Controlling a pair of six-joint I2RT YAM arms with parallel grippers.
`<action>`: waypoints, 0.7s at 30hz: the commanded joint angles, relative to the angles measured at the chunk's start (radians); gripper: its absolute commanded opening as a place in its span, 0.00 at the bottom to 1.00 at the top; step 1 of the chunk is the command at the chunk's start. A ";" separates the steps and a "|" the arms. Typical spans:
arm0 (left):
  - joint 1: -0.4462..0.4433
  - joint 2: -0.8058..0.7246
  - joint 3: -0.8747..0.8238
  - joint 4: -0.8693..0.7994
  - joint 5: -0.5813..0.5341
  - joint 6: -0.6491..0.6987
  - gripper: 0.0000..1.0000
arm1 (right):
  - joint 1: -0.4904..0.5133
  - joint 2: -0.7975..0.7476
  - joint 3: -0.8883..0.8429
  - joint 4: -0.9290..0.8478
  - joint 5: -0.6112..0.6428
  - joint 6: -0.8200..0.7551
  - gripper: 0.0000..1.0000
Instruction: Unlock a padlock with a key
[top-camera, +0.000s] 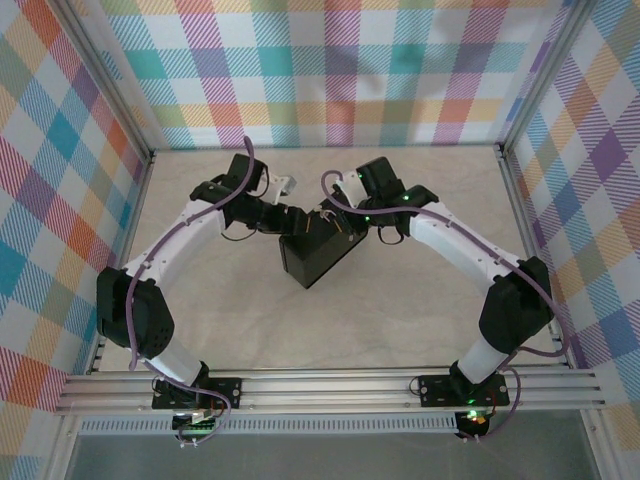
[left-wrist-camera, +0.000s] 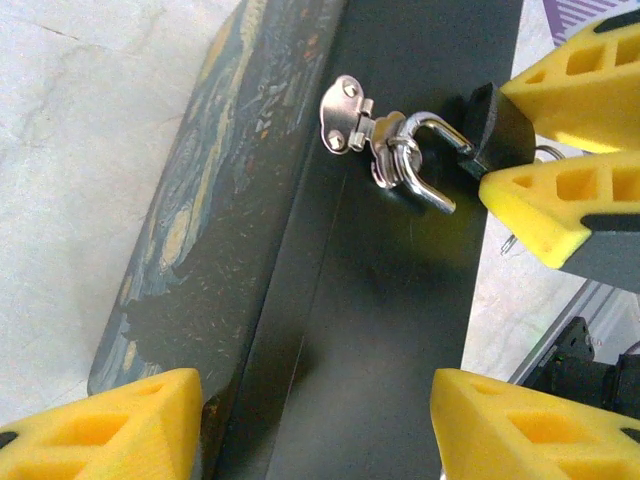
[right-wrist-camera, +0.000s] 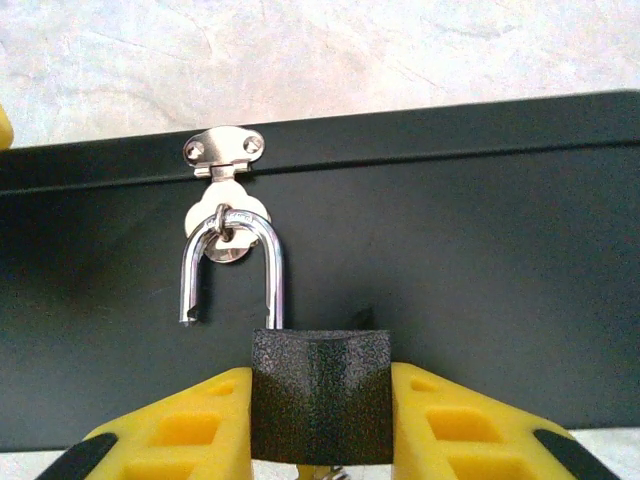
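Dark box (right-wrist-camera: 480, 280) sits closed under the left gripper (left-wrist-camera: 315, 410), its jaws apart; padlock (right-wrist-camera: 320, 395) hangs from the hasp (right-wrist-camera: 224, 150), one shackle end free, body clamped by the right gripper (right-wrist-camera: 320, 415)

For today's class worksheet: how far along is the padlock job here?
Done: the padlock is unlocked, its shackle open with one leg free of the body. In hand: the right pincer grips that body. Left: the shackle hangs through the box's hasp, not yet unhooked.
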 joint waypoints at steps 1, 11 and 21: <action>-0.041 -0.027 -0.015 -0.009 0.061 -0.005 0.61 | -0.037 0.015 0.040 -0.008 -0.004 0.090 0.25; -0.149 0.007 0.006 0.024 0.095 -0.030 0.60 | -0.058 0.034 0.049 -0.001 0.021 0.225 0.21; -0.188 0.060 0.017 0.054 0.113 -0.051 0.59 | -0.056 0.042 -0.022 0.163 0.035 0.456 0.21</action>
